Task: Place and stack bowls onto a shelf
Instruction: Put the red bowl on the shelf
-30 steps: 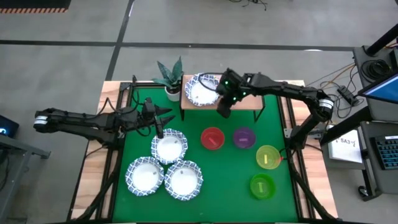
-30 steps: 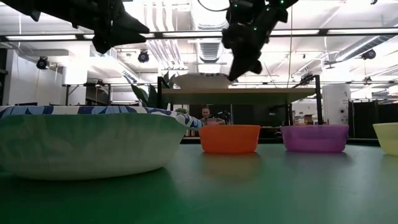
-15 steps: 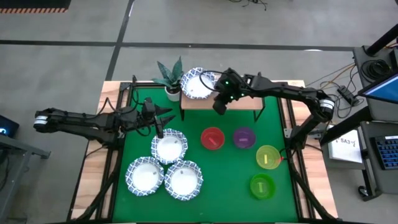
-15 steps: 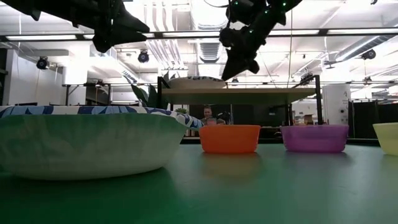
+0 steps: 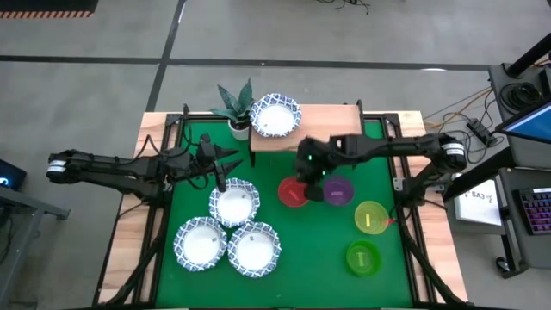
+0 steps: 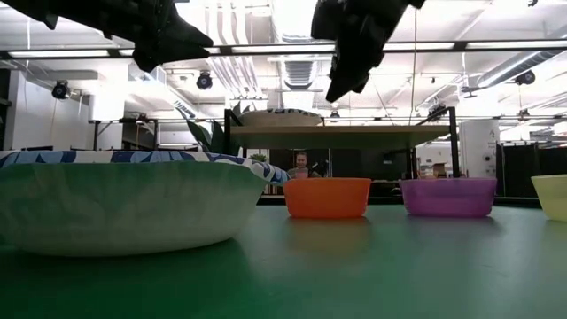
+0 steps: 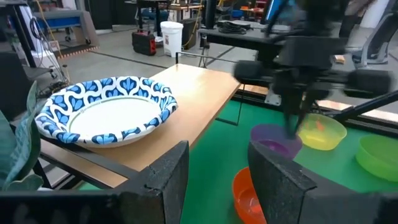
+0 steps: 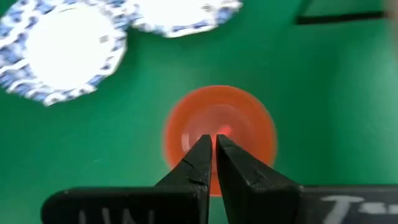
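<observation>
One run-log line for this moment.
shelf: one white bowl | right gripper: shut, above red bowl | left gripper: open, waiting

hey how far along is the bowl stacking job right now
Done: one patterned bowl sits on the shelf. In hand: nothing is held; the right claw, shut, hovers above the red bowl, and the left claw, open, waits over the mat. Left: three patterned bowls and the red, purple, yellow and green bowls sit on the green mat.
</observation>
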### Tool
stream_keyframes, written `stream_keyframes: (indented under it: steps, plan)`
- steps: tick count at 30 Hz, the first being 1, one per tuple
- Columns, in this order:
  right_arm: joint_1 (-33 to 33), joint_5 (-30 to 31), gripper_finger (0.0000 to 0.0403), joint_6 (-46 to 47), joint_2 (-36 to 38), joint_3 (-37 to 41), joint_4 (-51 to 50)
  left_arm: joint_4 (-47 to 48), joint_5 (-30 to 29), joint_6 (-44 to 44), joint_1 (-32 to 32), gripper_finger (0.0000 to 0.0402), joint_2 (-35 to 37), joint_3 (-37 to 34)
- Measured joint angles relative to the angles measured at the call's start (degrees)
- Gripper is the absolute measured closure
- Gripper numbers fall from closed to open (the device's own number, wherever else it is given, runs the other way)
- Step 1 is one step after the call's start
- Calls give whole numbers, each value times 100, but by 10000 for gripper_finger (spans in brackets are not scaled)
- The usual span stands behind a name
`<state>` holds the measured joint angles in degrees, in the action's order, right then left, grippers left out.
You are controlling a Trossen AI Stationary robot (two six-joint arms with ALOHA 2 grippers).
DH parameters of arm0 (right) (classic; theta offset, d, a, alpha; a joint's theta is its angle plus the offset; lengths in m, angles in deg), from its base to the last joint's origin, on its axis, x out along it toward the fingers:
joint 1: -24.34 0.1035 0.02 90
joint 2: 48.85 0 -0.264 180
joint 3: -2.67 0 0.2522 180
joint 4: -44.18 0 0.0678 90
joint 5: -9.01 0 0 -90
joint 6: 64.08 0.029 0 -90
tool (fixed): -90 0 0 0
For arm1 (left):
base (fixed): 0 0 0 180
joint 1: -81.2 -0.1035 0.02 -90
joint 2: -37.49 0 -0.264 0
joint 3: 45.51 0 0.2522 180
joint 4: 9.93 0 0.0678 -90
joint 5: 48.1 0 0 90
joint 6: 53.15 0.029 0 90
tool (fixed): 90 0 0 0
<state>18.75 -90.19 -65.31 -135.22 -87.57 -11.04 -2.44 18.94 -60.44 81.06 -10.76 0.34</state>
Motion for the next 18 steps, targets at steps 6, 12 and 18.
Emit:
stream_keyframes:
  steps: [6,12,18]
  plan:
    - [535,82,390,437,-15,157,270,-16,0,110,0,253,0,0]
    - [855,350,341,766,-15,174,276,-16,0,230,0,253,0,0]
    - [1324,1260,244,544,-26,174,286,-14,0,230,0,253,1,0]
